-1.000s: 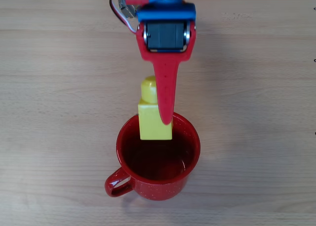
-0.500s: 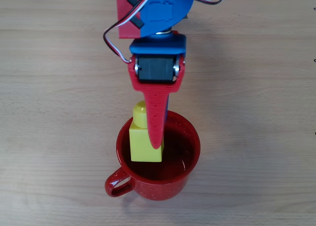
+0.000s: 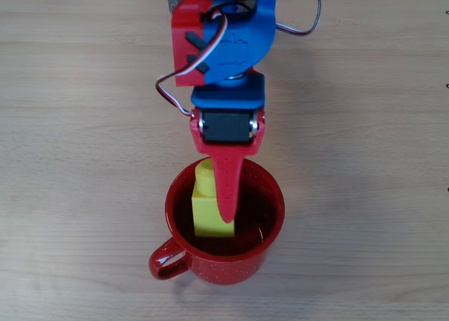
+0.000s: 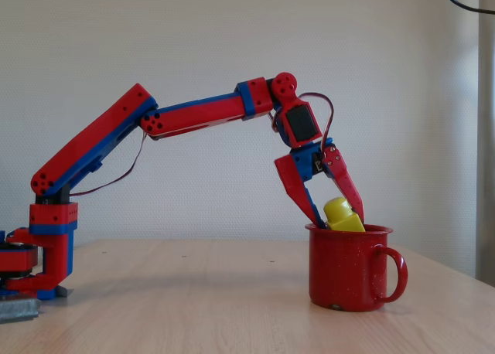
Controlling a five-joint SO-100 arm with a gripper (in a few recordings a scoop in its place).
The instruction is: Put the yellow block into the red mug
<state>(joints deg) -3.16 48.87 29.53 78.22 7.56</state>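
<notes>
The red mug (image 3: pixel 224 261) (image 4: pixel 348 269) stands upright on the wooden table, its handle pointing lower left in the overhead view and right in the fixed view. My red-and-blue gripper (image 3: pixel 219 212) (image 4: pixel 340 219) reaches down into its mouth, shut on the yellow block (image 3: pixel 209 207) (image 4: pixel 342 213). The block hangs tilted, its lower half below the rim and its round stud above it, toward the arm. One red finger (image 3: pixel 227 188) lies across the block's right side from above.
The arm stretches from its base (image 4: pixel 39 269) at the left of the fixed view over bare light wood table (image 3: pixel 365 125). A plain wall stands behind.
The gripper has lowered the yellow block partway inside the mug. The mug has stayed put.
</notes>
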